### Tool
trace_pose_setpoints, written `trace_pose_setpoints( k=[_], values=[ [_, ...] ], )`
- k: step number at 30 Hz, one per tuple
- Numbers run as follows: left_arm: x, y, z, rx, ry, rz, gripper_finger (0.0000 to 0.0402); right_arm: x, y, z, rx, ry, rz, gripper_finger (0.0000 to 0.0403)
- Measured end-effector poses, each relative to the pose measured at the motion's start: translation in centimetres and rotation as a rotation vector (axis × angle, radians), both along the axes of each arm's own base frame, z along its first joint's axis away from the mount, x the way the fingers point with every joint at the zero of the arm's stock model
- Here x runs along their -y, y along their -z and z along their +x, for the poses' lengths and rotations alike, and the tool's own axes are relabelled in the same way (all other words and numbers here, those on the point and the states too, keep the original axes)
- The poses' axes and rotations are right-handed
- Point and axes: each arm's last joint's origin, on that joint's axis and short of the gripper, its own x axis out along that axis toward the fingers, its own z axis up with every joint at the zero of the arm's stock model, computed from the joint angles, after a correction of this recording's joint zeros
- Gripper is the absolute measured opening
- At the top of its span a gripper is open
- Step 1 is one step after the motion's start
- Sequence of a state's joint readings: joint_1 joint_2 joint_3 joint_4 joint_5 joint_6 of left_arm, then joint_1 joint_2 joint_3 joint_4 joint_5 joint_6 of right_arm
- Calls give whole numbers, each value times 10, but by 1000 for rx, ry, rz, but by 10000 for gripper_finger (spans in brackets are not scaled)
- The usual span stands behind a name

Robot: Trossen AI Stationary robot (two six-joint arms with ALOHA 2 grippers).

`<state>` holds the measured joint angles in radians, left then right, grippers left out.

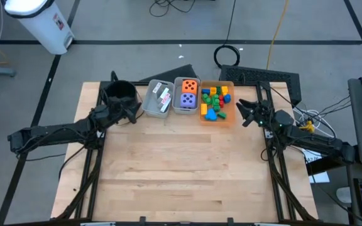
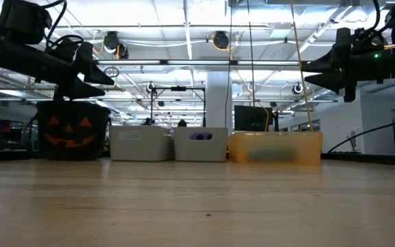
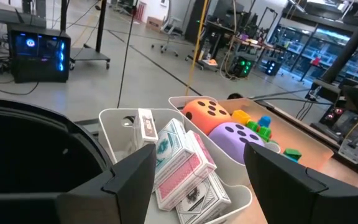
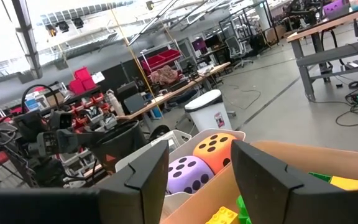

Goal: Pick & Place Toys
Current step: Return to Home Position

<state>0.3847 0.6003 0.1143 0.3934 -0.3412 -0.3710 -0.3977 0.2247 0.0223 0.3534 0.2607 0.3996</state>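
The toys lie in three bins in a row at the table's far edge. Cards [image 1: 162,97] fill the left grey bin [image 1: 149,107]. An orange die [image 1: 190,86] and a purple die [image 1: 188,99] sit in the middle grey bin. Small coloured blocks [image 1: 215,102] lie in the orange bin [image 1: 230,116]. My left gripper [image 1: 132,111] hovers open above the table between the black pot [image 1: 119,93] and the card bin, pointing level at the cards [image 3: 179,162]. My right gripper [image 1: 244,113] hovers open just right of the orange bin, facing the dice [image 4: 197,168]. Neither holds anything.
The black pot [image 2: 73,130], with an orange pumpkin face, stands at the table's far left corner. The near and middle table [image 1: 181,169] is bare wood. Both arms reach in from the table's sides, well above the surface. A keyboard [image 1: 263,76] lies to the right of the table.
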Motion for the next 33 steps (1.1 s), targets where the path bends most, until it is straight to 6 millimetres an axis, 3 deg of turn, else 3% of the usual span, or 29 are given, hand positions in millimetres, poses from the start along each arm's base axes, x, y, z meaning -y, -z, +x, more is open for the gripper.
trace_pose_setpoints(
  k=[6,19,33],
  values=[
    [2,-3,-3,21,4,9,253,0,-1,-1,11,-1,-5,169],
    [19,-35,-28,304,68,111,253,-4,-10,-10,113,-1,-48,165],
    [28,-40,-33,371,130,123,253,-8,-19,-18,213,0,-90,167]
  ],
)
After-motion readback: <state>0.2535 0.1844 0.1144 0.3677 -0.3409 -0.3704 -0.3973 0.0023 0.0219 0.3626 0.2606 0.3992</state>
